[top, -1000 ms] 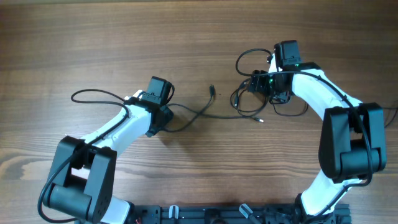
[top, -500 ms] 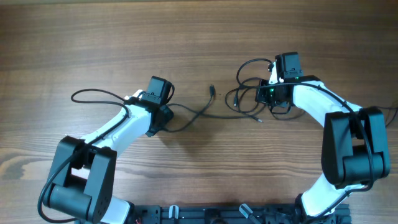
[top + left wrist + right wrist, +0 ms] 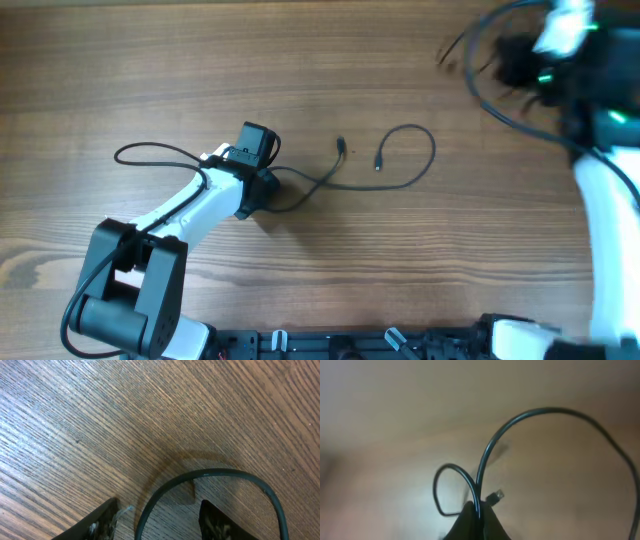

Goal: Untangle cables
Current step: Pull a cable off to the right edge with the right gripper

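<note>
Two thin dark cables stay on the wooden table in the overhead view. One cable (image 3: 400, 186) curls into an open loop ending in a small plug (image 3: 380, 162). The other cable (image 3: 318, 181) ends in a plug (image 3: 340, 146). Both run back to my left gripper (image 3: 264, 187). In the left wrist view that gripper (image 3: 157, 506) is open, with a cable arc (image 3: 210, 473) lying loose between its fingers. My right gripper (image 3: 479, 511) is shut on a cable (image 3: 545, 410) held high above the table, and a plug (image 3: 496, 495) dangles beside it. The overhead shows the lifted cables (image 3: 490, 85) blurred at the top right.
The left arm's own thicker black cable (image 3: 150, 152) loops over the table to the left. The right arm (image 3: 600, 200) rises tall along the right edge, blurred. The arms' base rail (image 3: 350, 345) runs along the near edge.
The right gripper shut on the tangle and rose up and to the right with a cable. A loop stayed behind on the table. The left jaws opened wider.
</note>
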### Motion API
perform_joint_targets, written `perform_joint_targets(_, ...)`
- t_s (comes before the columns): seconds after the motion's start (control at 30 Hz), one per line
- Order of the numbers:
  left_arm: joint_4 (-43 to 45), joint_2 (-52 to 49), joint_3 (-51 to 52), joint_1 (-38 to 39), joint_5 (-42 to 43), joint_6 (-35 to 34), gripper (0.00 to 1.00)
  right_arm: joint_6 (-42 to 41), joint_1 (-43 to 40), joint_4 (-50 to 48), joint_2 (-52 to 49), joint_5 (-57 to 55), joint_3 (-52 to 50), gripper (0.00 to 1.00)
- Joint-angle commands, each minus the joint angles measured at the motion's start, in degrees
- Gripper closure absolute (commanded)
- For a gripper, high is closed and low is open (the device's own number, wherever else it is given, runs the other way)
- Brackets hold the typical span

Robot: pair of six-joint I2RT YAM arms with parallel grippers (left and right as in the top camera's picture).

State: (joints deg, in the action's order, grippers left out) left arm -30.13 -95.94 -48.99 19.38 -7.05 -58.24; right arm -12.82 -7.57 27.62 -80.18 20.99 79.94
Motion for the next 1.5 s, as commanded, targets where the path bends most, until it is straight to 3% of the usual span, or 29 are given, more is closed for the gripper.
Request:
perform_joint_targets(0.0, -0.74, -1.25, 1.36, -0.48, -0.31, -0.72, 0.43, 1.31, -4.52, -7.21, 3.69, -2.58, 0.85, 0.96)
perform_joint_targets(0.1, -0.79, -1.25, 1.36, -0.48, -0.31, -0.72, 0.05, 1.29, -7.26, -13.99, 0.04, -10.93, 0.85, 0.96)
perform_joint_targets(0.13, -0.74, -1.25, 1.36, -0.48, -0.31, -0.72, 0.00, 1.25, -7.80, -15.63, -1.29, -11.65, 0.85, 0.96)
perform_joint_targets(0.4, -0.72, -1.25, 1.36, -0.48, -0.31, -0.74, 0.00, 0.81, -15.85, -38.86, -22.64, -18.69, 2.27, 0.95)
perform_joint_targets(0.6, -0.74, -1.25, 1.36, -0.48, -0.31, -0.74, 0.00, -0.83, -21.55, -36.79, -48.11, -18.71, 22.45, 0.95)
perform_joint_targets(0.83, -0.72, -1.25, 1.36, -0.48, -0.31, -0.74, 0.00, -3.82, -21.94, -33.73, -58.58, -13.00, 25.33, 0.95)
perform_joint_targets(0.87, -0.72, -1.25, 1.36, -0.48, -0.31, -0.74, 0.00, -3.82, -21.55, -31.76, -58.82, -13.09, 25.33, 0.85)
perform_joint_targets(0.9, -0.74, -1.25, 1.36, -0.48, -0.31, -0.72, 0.00, -3.89, -21.31, -29.75, -58.80, -13.60, 25.33, 0.48)
perform_joint_targets(0.93, -0.72, -1.25, 1.36, -0.48, -0.31, -0.72, 0.00, -4.35, -21.31, -27.34, -58.42, -13.70, 25.33, 0.00)
perform_joint_targets(1.1, -0.74, -1.25, 1.36, -0.48, -0.31, -0.74, 0.00, -13.40, -22.86, -15.87, -52.57, -13.70, 25.35, 0.01)
perform_joint_targets(1.27, -0.72, -1.25, 1.36, -0.48, -0.31, -0.74, 0.00, -13.99, -22.77, -4.39, -40.65, -13.68, 25.35, 0.00)
perform_joint_targets(1.47, -0.72, -1.25, 1.36, -0.48, -0.31, -0.72, 0.00, -22.05, -18.40, 18.86, -28.61, -7.87, 25.35, 0.00)
